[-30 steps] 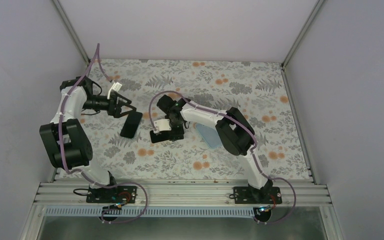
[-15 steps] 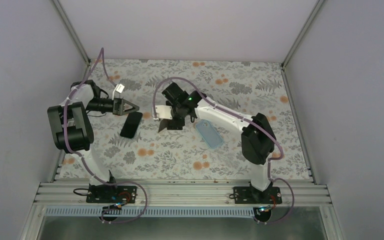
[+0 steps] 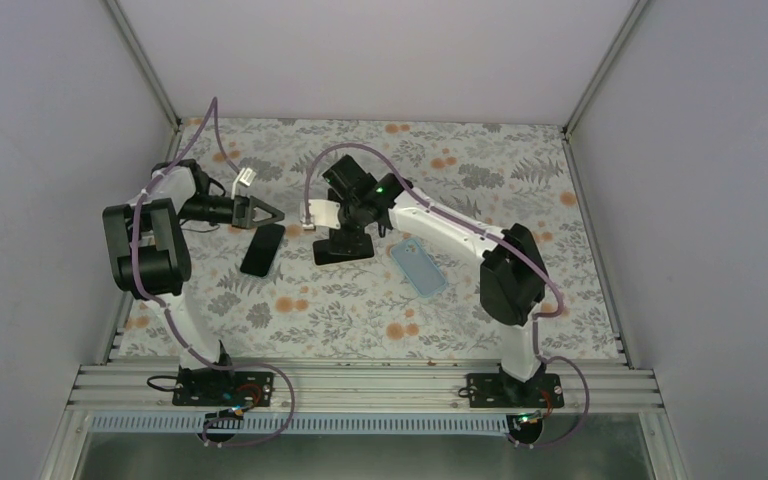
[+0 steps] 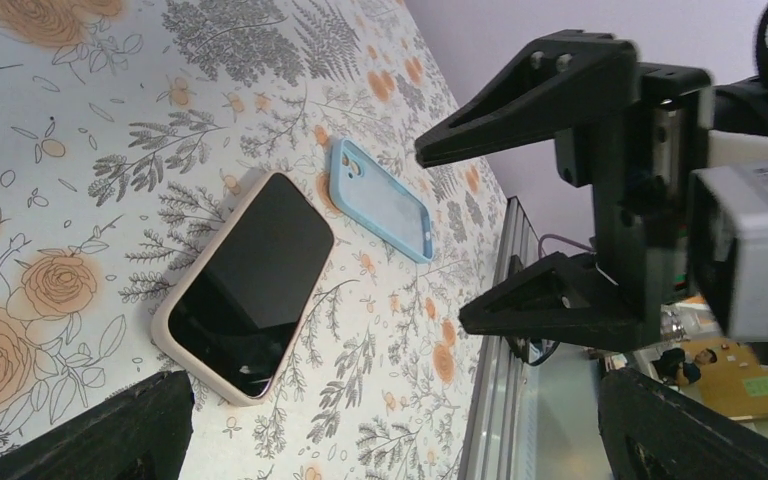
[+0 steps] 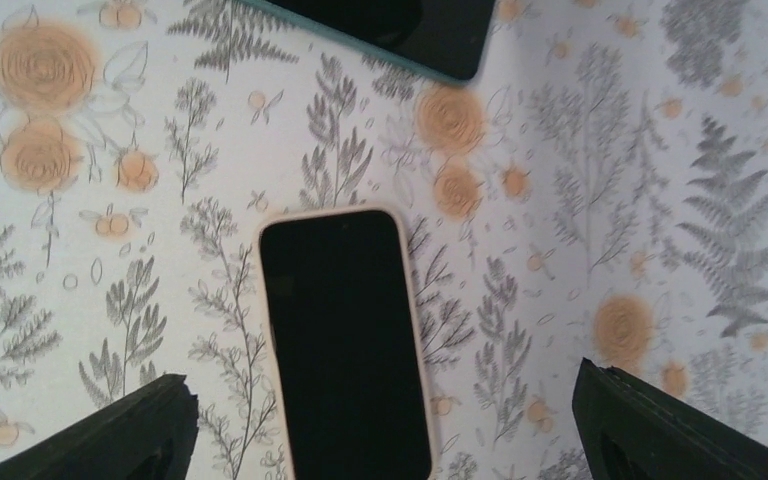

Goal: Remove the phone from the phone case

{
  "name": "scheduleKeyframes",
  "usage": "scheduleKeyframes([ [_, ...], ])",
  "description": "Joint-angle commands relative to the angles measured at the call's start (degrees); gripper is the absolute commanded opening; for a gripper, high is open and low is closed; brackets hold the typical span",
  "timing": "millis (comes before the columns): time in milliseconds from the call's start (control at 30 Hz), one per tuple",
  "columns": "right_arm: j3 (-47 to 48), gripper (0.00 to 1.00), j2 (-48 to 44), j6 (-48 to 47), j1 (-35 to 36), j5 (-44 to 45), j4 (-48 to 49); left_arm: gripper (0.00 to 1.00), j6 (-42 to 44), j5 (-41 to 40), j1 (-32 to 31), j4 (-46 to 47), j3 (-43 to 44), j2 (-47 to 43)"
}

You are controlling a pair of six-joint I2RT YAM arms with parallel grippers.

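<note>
Floral tabletop (image 3: pixel 520 170): phone (image 3: pixel 262 249) lies screen-up, apart from blue phone case (image 3: pixel 419 267). Likely rigid, slick glass; pinch long edges. Jaws on both arms open, empty.

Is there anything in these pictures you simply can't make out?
- Top view: the cream-rimmed phone is partly hidden under the right gripper.
- Right wrist view: the teal-edged phone is cut off by the top edge.
- All views: whether the cream rim is a case; too fine to tell.
</note>
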Motion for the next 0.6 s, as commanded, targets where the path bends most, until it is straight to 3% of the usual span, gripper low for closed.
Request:
scheduleKeyframes([
  [0,-3.0,0.98,2.1,-2.3,-1.3,-2.2,-1.0,1.0,1.9,1.5,0.7,-0.1,0.9,-0.3],
  [233,3.1,1.0,9.3,-7.4,-4.4,-5.8,-7.2,1.0,3.3,1.7,1.1,-0.9,0.4,-1.4],
  [567,7.0,1.0,15.9,-9.4,-4.6,-3.8,-10.2,1.0,4.1,1.6,1.9,-0.8,-0.1,-1.7],
])
